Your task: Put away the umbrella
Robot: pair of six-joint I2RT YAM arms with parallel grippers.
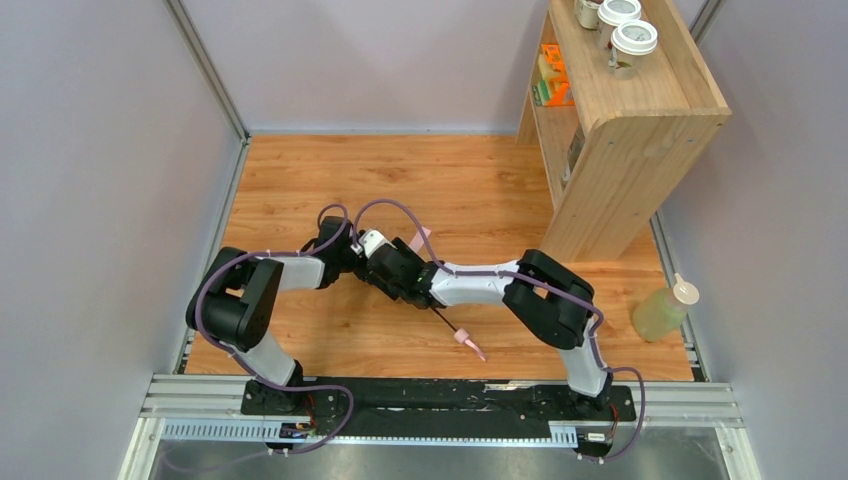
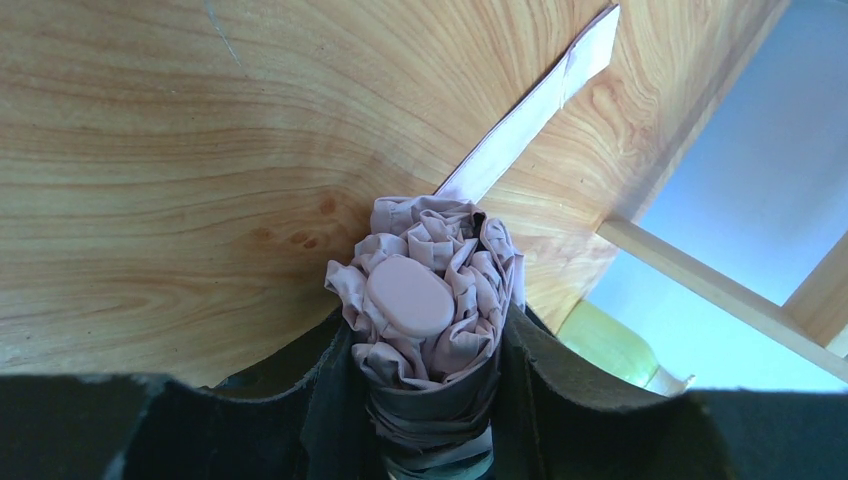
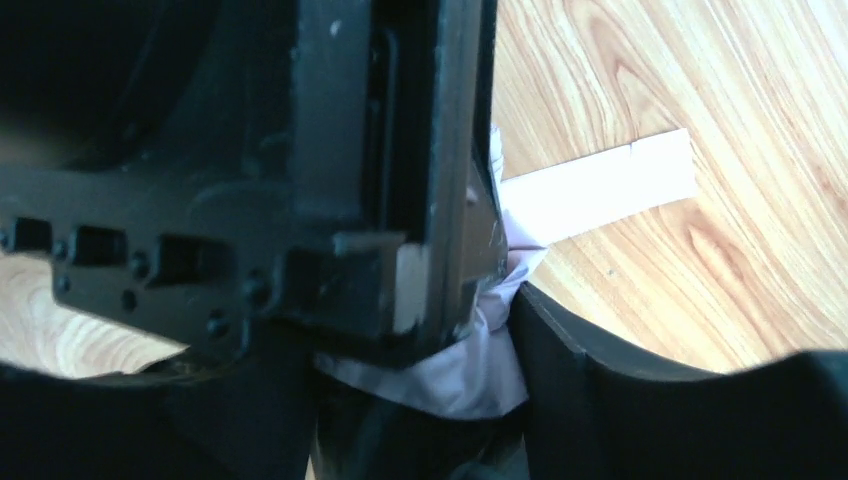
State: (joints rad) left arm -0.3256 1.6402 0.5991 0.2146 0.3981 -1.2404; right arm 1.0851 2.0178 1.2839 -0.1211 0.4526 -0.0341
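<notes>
The umbrella is folded, and its bunched pale pink canopy [image 2: 440, 250] with a pink end cap [image 2: 408, 295] sits between my left gripper's fingers. My left gripper [image 2: 425, 340] is shut on the canopy. The pink closing strap [image 2: 530, 110] lies loose on the wooden table. In the top view both grippers meet at mid-table, the left gripper [image 1: 352, 258] against the right gripper [image 1: 398, 272]. The thin black shaft [image 1: 443, 320] sticks out towards the near edge and ends in the pink handle [image 1: 465, 338]. My right gripper [image 3: 470, 350] is closing on pink fabric [image 3: 480, 365], with the left gripper's black body close in front.
A wooden shelf unit [image 1: 620, 130] stands at the back right with lidded cups [image 1: 633, 40] on top and orange items [image 1: 553, 75] inside. A green bottle [image 1: 660, 312] stands by the right wall. Grey walls enclose the table [image 1: 470, 180].
</notes>
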